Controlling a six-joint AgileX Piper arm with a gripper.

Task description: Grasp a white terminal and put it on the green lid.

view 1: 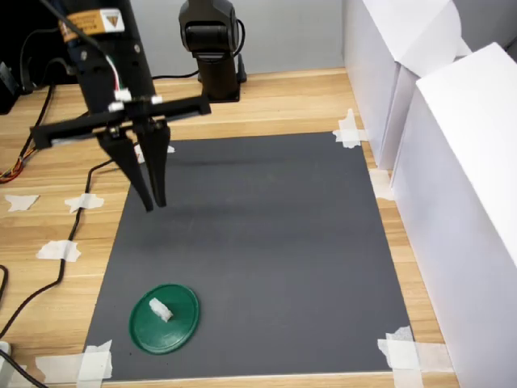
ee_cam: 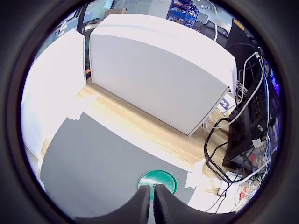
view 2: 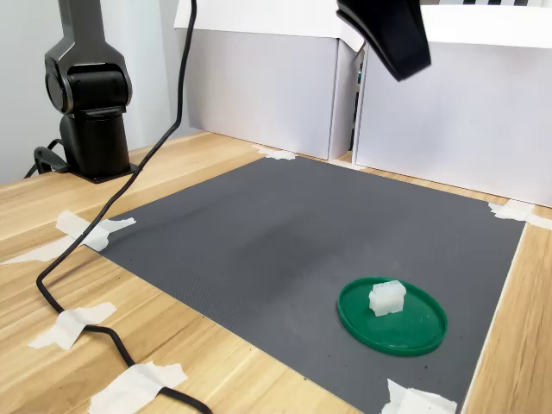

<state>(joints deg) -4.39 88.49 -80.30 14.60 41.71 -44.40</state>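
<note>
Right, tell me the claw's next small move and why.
Probably just retreat and stay clear. The terminal already sits on the lid, and the claw, fingers close together and holding nothing, hangs high above the mat, well away from both. Nothing looks left to place.

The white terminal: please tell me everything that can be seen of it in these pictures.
The white terminal is a tiny blocky piece of whitish, slightly translucent-looking plastic with a stepped top. It rests on the green lid, inside the rim and off centre, and touches nothing else. In the first exterior view it lies toward the lid's upper left. The lid sits on the grey mat near a taped corner. The gripper hangs well above and away from it, fingers close together and holding nothing.
</note>
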